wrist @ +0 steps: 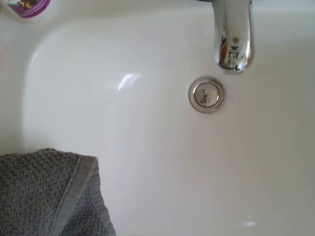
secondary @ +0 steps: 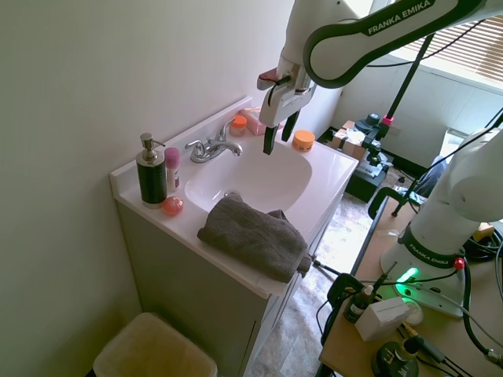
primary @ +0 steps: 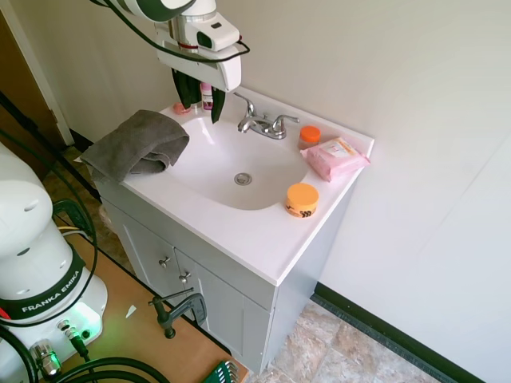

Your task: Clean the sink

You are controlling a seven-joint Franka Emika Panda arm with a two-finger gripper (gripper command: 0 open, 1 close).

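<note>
The sink (primary: 214,159) is a glossy white oval basin set in a white vanity top, with a round metal drain (primary: 243,179) and a chrome two-handle faucet (primary: 262,124). My gripper (primary: 202,100) hangs in the air above the basin's back left part, open and holding nothing. A folded grey towel (primary: 136,145) lies on the vanity's left rim, partly over the edge. From the other side, the gripper (secondary: 279,135) hovers over the sink (secondary: 267,181) with the towel (secondary: 253,236) in front. The wrist view shows the basin (wrist: 147,157), drain (wrist: 207,94), faucet spout (wrist: 232,39) and a towel corner (wrist: 44,191).
An orange-lidded jar (primary: 302,199), a pink wipes pack (primary: 335,157) and a small orange container (primary: 310,136) sit on the right of the vanity top. A dark soap dispenser (secondary: 151,173), a pink bottle (secondary: 172,169) and a small pink disc (secondary: 172,206) stand by the wall. A bin (secondary: 153,349) is on the floor.
</note>
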